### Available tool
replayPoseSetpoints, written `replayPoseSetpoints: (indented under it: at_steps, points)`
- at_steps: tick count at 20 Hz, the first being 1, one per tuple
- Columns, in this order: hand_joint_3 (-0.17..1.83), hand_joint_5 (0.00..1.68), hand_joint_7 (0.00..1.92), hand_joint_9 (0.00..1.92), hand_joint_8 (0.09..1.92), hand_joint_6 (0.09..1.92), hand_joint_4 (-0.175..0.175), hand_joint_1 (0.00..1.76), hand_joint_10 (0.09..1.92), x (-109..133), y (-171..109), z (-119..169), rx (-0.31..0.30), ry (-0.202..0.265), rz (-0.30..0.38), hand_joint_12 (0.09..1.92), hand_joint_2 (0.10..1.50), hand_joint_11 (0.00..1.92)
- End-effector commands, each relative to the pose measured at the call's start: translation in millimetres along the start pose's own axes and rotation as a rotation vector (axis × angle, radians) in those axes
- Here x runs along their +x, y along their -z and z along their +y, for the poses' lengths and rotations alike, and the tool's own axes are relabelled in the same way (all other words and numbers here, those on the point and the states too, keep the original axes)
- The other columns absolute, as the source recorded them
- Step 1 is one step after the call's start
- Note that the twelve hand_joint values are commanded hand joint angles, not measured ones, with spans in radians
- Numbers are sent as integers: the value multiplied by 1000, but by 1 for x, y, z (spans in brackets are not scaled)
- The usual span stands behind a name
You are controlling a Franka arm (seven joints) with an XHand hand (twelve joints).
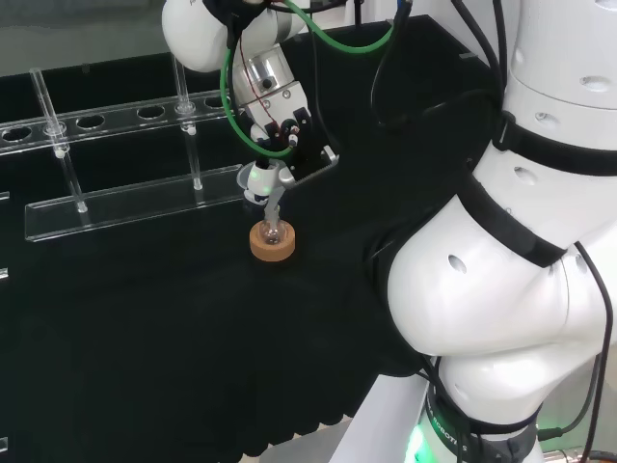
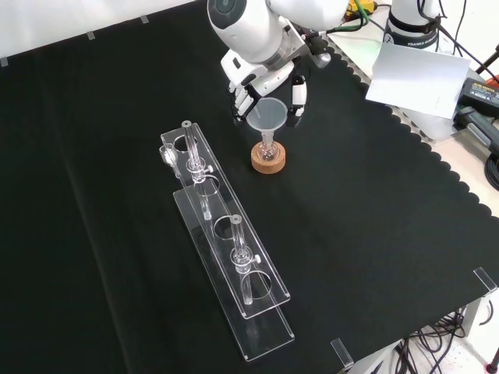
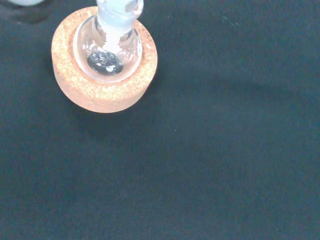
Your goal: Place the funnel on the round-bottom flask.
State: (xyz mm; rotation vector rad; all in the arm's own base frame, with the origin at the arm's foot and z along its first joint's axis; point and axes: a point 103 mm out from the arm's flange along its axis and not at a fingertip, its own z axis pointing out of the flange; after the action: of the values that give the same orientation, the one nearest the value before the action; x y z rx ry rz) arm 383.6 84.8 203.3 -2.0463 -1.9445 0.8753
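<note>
Funnel (image 2: 269, 117) seated stem-down in the neck of the round-bottom flask (image 2: 268, 153), on the cork ring (image 2: 268, 162). Hand (image 2: 265, 82) just above and behind the flask in the front view, fingers (image 2: 299, 95) curled down on either side of the funnel's rim; touching or just clear, cannot tell. Placement judged nearly done. Left to do: let go, draw back from the flask without tipping the funnel. Clear rack (image 2: 226, 257) near the flask, untouched.
</note>
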Motion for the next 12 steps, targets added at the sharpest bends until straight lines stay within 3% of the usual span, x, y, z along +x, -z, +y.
replayPoseSetpoints:
  at_steps: [1, 12]
  points:
    - [540, 509, 471, 723, 730, 661, -39, 766, 528, -1, -4, -1, 1, 4, 4, 1253, 730, 554]
    - [544, 416, 415, 666, 736, 552, -48, 751, 574, 5, -1, -1, 10, 2, -1, 1276, 705, 519]
